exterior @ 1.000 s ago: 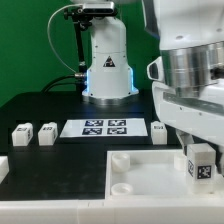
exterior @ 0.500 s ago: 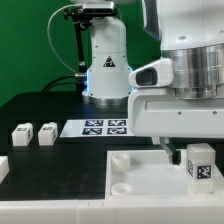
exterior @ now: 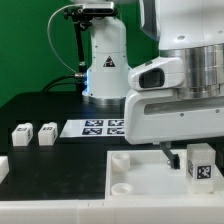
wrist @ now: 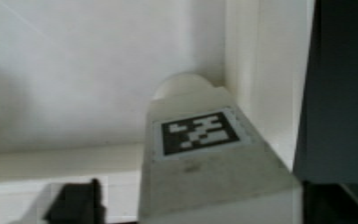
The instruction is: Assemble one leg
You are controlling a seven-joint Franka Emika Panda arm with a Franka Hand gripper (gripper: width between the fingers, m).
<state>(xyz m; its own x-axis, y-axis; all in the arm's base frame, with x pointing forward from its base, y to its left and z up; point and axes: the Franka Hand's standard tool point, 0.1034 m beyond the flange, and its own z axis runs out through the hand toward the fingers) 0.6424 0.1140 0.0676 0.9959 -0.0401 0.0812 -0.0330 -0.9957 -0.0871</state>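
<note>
The step in hand looks like seating one leg [exterior: 201,163] into the large white tray-like piece [exterior: 140,178] at the lower right of the exterior view. The leg stands upright there, its tag facing the camera, at the piece's near right corner. Whether it already sits in a socket cannot be told from either view.

The gripper [exterior: 183,155] hangs low beside the leg, under the arm's bulky white wrist, which fills the upper right of the frame. One dark finger shows just left of the leg. In the wrist view the leg [wrist: 208,150] rises close to the lens with dark finger parts on either side of it, but the jaws are open, not clamped on the leg.

Next, I judge, the gripper needs to close on the leg and turn it to screw it in.

Two more legs [exterior: 33,133] rest on the black desk [exterior: 60,110] at left, near the marker board [exterior: 98,127].
</note>
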